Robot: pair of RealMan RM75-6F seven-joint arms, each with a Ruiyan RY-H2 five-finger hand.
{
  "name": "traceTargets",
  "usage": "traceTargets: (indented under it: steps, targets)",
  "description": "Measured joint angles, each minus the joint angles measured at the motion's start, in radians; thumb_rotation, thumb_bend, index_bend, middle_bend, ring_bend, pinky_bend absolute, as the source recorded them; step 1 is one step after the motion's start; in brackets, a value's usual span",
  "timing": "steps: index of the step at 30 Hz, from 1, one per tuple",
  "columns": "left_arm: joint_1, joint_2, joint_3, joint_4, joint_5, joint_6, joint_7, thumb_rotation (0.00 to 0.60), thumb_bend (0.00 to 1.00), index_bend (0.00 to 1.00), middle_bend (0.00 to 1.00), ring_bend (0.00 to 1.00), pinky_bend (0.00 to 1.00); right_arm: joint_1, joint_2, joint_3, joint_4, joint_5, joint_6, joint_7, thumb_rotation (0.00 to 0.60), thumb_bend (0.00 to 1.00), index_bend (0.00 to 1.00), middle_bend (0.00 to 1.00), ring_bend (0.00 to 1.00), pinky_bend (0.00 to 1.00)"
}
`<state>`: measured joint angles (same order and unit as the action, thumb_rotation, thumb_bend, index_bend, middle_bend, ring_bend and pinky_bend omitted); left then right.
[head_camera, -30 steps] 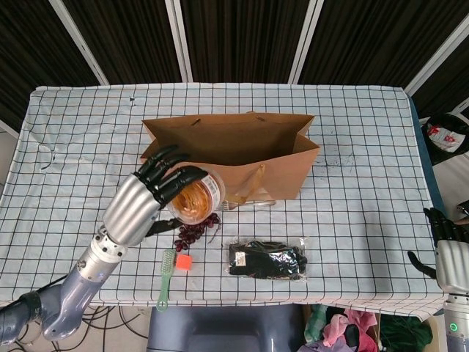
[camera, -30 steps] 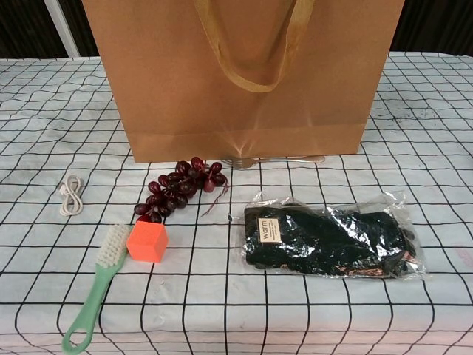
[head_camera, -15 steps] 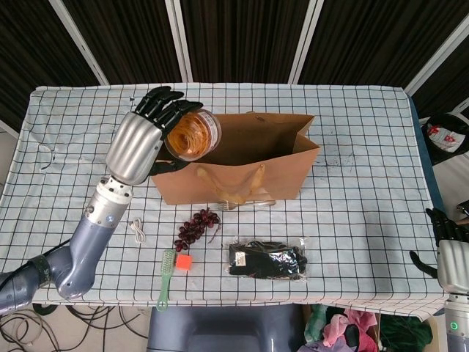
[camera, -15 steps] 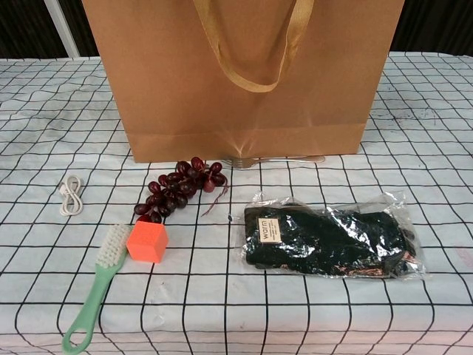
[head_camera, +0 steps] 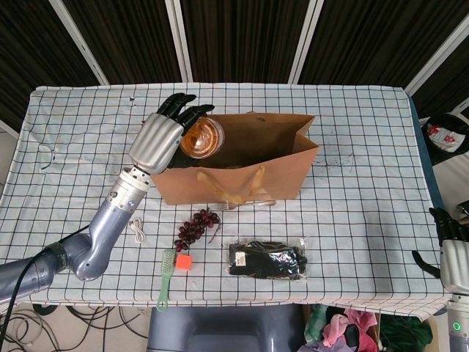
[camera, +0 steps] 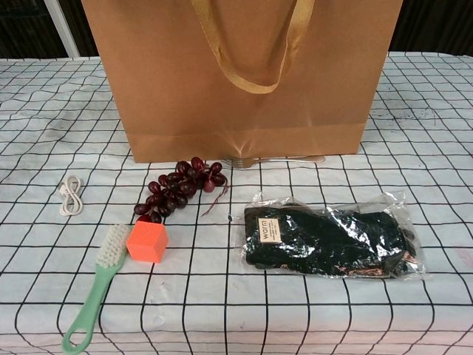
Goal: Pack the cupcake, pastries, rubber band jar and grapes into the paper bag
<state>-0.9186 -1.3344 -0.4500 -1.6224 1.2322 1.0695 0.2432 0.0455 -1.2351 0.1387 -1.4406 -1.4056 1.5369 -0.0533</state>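
My checked-cloth table (head_camera: 88, 139) carries the paper bag (head_camera: 242, 165), grapes (camera: 177, 191), fork (camera: 277, 160), cable (camera: 70, 194), brush (camera: 96, 296), orange cube (camera: 146, 242) and bagged gloves (camera: 332, 238)

The left robot hand (head_camera: 163, 136) was silver-backed with black fingers, around a clear jar (head_camera: 200, 136) of amber-orange contents. Beside it stood the plain brown paper bag (head_camera: 242, 158). Below it lay dark red grapes (camera: 179, 188), an orange cube (camera: 147, 242) and a mint-green brush (camera: 97, 288) on the desk's (head_camera: 352, 220) white, black-gridded cloth.
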Motion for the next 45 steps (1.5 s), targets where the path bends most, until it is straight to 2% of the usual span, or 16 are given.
traceTargets:
  steps: [3, 8, 12, 15, 18, 22, 23, 30, 34, 35, 39, 45]
  targets:
    - [0.007, 0.023, 0.002, -0.032, -0.029, 0.001, 0.032, 0.600, 0.01, 0.05, 0.05, 0.00, 0.00, 0.000, -0.003, 0.000, 0.001, -0.007, 0.005, 0.000, 0.600, 0.16, 0.13, 0.12, 0.19, 0.22]
    - [0.030, 0.091, -0.005, -0.131, -0.039, 0.029, 0.036, 0.600, 0.01, 0.06, 0.05, 0.00, 0.00, 0.001, -0.008, -0.001, 0.005, -0.008, 0.006, -0.002, 0.600, 0.15, 0.13, 0.12, 0.19, 0.22]
    - [0.073, 0.152, -0.004, -0.212, -0.014, 0.080, 0.034, 0.600, 0.04, 0.07, 0.10, 0.00, 0.00, 0.001, -0.010, -0.001, 0.006, -0.009, 0.007, -0.006, 0.600, 0.15, 0.13, 0.12, 0.19, 0.22]
    - [0.134, 0.202, 0.015, -0.276, 0.045, 0.149, 0.033, 0.600, 0.07, 0.07, 0.16, 0.01, 0.01, 0.000, -0.012, 0.001, 0.006, -0.008, 0.012, -0.012, 0.600, 0.16, 0.13, 0.12, 0.19, 0.22]
    - [0.227, 0.253, 0.066, -0.320, 0.136, 0.228, 0.011, 0.600, 0.09, 0.09, 0.17, 0.02, 0.05, -0.002, -0.012, 0.004, 0.006, -0.007, 0.019, -0.013, 0.600, 0.16, 0.13, 0.12, 0.19, 0.22]
    - [0.369, 0.305, 0.188, -0.326, 0.283, 0.316, -0.091, 0.600, 0.09, 0.12, 0.18, 0.03, 0.07, -0.004, -0.010, 0.009, 0.004, -0.003, 0.025, -0.010, 0.600, 0.16, 0.13, 0.12, 0.19, 0.22]
    - [0.404, 0.312, 0.235, -0.303, 0.337, 0.343, -0.148, 0.600, 0.09, 0.13, 0.18, 0.03, 0.07, -0.004, -0.009, 0.010, 0.003, -0.004, 0.028, -0.007, 0.600, 0.16, 0.13, 0.12, 0.19, 0.22]
    - [0.510, 0.270, 0.375, -0.093, 0.457, 0.439, -0.372, 0.600, 0.09, 0.13, 0.19, 0.04, 0.08, -0.008, -0.006, 0.017, 0.002, -0.002, 0.037, 0.000, 0.600, 0.16, 0.13, 0.12, 0.19, 0.22]
    - [0.548, 0.206, 0.458, 0.018, 0.479, 0.424, -0.469, 0.600, 0.09, 0.12, 0.19, 0.04, 0.12, -0.007, -0.007, 0.018, 0.003, 0.001, 0.035, 0.003, 0.600, 0.16, 0.13, 0.12, 0.19, 0.22]
    - [0.550, 0.196, 0.466, 0.028, 0.477, 0.411, -0.474, 0.600, 0.09, 0.12, 0.19, 0.05, 0.13, -0.007, -0.007, 0.017, 0.003, 0.000, 0.034, 0.004, 0.600, 0.16, 0.13, 0.12, 0.19, 0.22]
    - [0.550, 0.151, 0.477, 0.037, 0.434, 0.325, -0.459, 0.600, 0.09, 0.11, 0.17, 0.05, 0.14, -0.006, -0.007, 0.015, 0.003, -0.003, 0.032, 0.007, 0.600, 0.16, 0.13, 0.12, 0.19, 0.22]
    - [0.518, 0.076, 0.467, -0.019, 0.301, 0.151, -0.381, 0.600, 0.09, 0.10, 0.16, 0.05, 0.16, -0.006, -0.004, 0.014, 0.007, -0.002, 0.025, 0.023, 0.600, 0.16, 0.13, 0.12, 0.19, 0.22]
